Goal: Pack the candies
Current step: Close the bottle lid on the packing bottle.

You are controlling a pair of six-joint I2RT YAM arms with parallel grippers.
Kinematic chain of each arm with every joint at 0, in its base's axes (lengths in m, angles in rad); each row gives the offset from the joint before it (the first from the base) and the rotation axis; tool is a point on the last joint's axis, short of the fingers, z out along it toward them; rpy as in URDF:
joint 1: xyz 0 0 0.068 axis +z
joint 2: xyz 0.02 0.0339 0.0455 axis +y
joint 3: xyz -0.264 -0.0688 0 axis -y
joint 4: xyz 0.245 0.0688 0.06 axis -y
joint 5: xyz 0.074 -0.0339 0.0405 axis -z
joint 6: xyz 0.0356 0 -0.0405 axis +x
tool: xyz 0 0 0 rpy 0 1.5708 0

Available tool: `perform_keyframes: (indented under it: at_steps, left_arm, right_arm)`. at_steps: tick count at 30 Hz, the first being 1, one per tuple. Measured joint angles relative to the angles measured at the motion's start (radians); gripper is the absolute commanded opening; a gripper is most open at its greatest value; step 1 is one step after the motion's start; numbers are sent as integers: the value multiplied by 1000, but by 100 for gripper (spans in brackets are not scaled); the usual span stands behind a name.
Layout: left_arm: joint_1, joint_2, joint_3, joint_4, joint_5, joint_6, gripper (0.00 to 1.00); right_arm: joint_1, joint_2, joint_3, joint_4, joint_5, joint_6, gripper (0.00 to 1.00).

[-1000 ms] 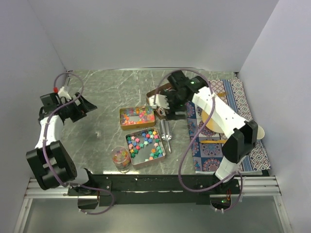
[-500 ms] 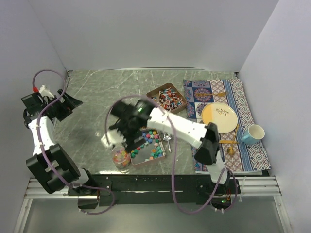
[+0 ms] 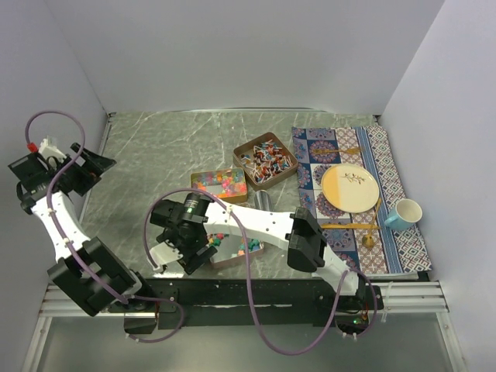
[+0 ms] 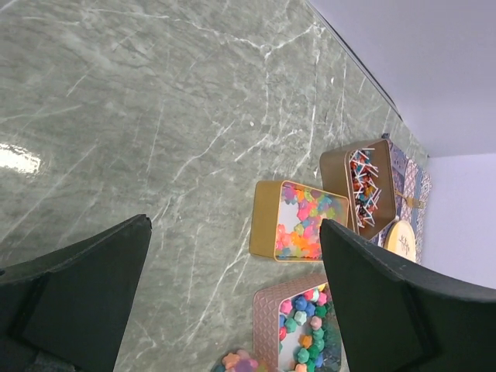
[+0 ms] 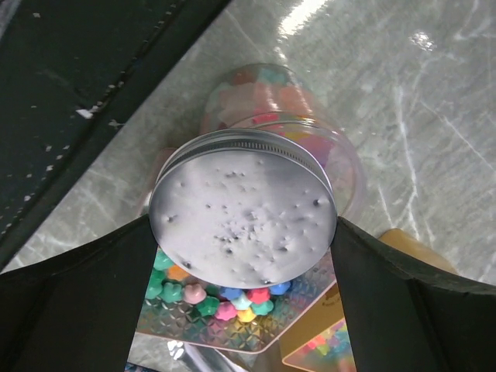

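Observation:
My right gripper (image 3: 180, 242) (image 5: 244, 232) is shut on a round silver jar lid (image 5: 244, 213), one finger at each side of its rim. The lid is over the mouth of a clear glass jar (image 5: 310, 124) of pastel candies; I cannot tell if they touch. Star candies (image 5: 232, 298) lie in the pink tin (image 3: 249, 249) beside the jar. A gold tin (image 3: 219, 184) holds orange-pink-yellow bits, and a brown tin (image 3: 266, 160) holds twist-wrapped candies. My left gripper (image 3: 89, 167) (image 4: 232, 232) is open and empty, high at the far left. In its view I see all three tins and the jar top (image 4: 236, 363).
A patterned mat (image 3: 387, 151) at the right carries a yellow-and-white plate (image 3: 350, 186), a blue cup (image 3: 404, 211) and a spoon (image 3: 368, 240). Shiny metal tongs lie by the tins. The right arm stretches low across the front of the table.
My right arm has swung from the far brown tin down to the near left, over the jar, with the lid in its fingers. My left arm has drawn back to the left and risen.

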Motion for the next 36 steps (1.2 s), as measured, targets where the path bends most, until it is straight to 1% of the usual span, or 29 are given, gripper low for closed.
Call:
perform_keyframes:
  at_steps: [5, 10, 19, 22, 26, 32, 36]
  left_arm:
    - [39, 0, 0, -23, 25, 9, 97]
    - [53, 0, 0, -37, 41, 19, 97]
    - [61, 0, 0, -45, 48, 32, 97]
    - [63, 0, 0, -46, 51, 34, 97]
    - [63, 0, 0, -47, 53, 34, 97]
    - [64, -5, 0, -57, 77, 45, 97]
    - [69, -9, 0, -54, 110, 43, 97]
  right_arm:
    - [0, 3, 3, 43, 25, 0, 89]
    - [-2, 3, 3, 68, 39, 1, 90]
    - [-3, 15, 27, 56, 37, -3, 94]
    - [-2, 48, 65, 38, 36, -6, 96]
    - [-2, 59, 65, 40, 39, -9, 100]
    - [-2, 66, 59, 47, 47, 5, 100]
    - [-5, 56, 34, 75, 46, 42, 100]
